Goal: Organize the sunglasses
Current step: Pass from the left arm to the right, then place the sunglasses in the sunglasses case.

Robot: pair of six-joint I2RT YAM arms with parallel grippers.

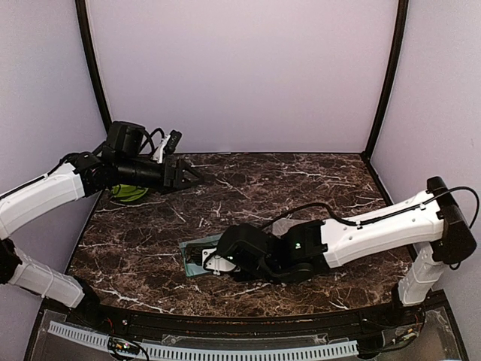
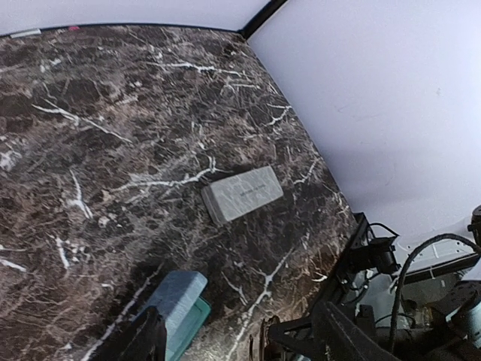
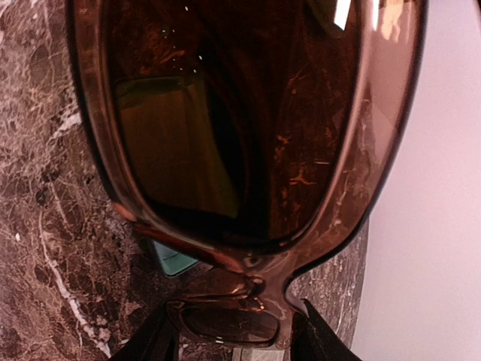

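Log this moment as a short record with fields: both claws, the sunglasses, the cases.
left claw: open, empty, over the far-left part of the dark marble table
right claw: closed on the brown-lensed, brown-framed sunglasses
sunglasses position: in the right claw, filling the right wrist view
grey-beige rectangular case: closed, flat on the table
blue rectangular case: on the table, apart from the grey-beige one

Left claw [image 1: 194,178] spread wide, right claw [image 1: 209,262] clamped
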